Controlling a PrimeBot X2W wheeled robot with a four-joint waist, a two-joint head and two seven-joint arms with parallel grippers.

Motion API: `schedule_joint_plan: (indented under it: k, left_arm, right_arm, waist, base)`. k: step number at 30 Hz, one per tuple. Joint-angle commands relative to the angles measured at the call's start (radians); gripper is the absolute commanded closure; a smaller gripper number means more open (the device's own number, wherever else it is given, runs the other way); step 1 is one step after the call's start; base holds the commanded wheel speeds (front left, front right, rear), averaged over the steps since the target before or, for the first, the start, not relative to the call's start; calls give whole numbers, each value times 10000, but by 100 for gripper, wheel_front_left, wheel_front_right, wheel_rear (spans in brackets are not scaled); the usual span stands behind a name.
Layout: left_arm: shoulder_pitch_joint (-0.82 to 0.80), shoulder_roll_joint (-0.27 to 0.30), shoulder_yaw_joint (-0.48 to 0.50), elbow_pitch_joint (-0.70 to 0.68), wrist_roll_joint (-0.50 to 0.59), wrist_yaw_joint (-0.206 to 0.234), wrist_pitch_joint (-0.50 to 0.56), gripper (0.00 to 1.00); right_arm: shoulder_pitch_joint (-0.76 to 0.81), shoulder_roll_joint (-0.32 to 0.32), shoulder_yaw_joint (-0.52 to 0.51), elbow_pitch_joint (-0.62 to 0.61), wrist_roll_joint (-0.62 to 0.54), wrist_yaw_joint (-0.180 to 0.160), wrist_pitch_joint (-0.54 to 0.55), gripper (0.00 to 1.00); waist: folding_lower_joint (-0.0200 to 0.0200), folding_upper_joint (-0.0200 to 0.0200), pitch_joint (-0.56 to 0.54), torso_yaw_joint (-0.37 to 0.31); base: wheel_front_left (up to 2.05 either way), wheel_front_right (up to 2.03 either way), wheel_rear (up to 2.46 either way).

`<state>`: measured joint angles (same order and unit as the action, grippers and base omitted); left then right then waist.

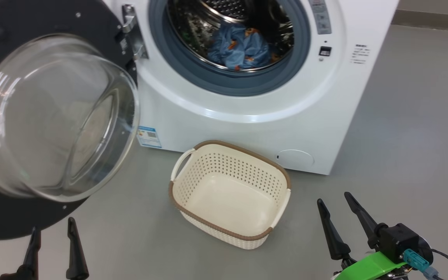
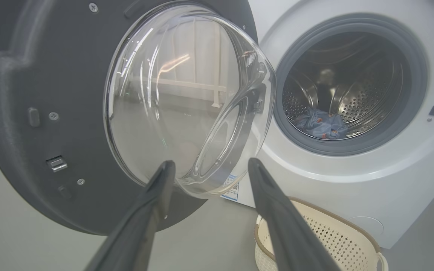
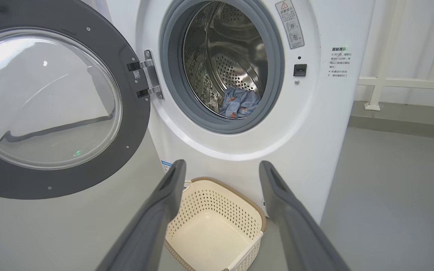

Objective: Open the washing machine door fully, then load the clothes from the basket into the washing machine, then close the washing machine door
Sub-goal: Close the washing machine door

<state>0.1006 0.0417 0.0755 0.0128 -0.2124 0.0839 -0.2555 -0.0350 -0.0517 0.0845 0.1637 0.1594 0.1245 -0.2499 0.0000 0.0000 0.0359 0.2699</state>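
The washing machine door (image 1: 53, 116) stands wide open at the left, its glass bowl just beyond the left gripper (image 1: 53, 225), the nearer one. The right gripper (image 1: 333, 197) is well apart, right of the basket (image 1: 228, 163). Both are spread and empty. The clothes (image 1: 239, 48) lie inside the washing machine (image 1: 247, 128), with bare grey floor (image 1: 403, 155) around.

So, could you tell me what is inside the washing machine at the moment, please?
Light blue clothes lie at the bottom of its steel drum; anything beneath that heap is covered.
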Motion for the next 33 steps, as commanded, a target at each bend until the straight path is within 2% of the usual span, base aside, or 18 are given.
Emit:
schedule_joint_plan:
  k: [1, 20, 33]
  left_arm:
    - [-185, 85, 292, -197, -49, 108, -63, 0]
    - [-178, 85, 174, -93, -453, 395, -63, 0]
    - [-137, 85, 180, -121, -555, 495, -63, 0]
  right_arm:
    - [-257, 15, 295, -210, -161, 62, -118, 0]
    - [-458, 15, 436, -171, -334, 62, -11, 0]
    - [-468, 15, 474, -170, -406, 62, 11, 0]
  waist:
    - [0, 0, 78, 370]
    - [0, 0, 252, 1729]
    - [0, 0, 346, 2018]
  base:
    - [0, 0, 0]
    - [0, 0, 0]
    - [0, 0, 0]
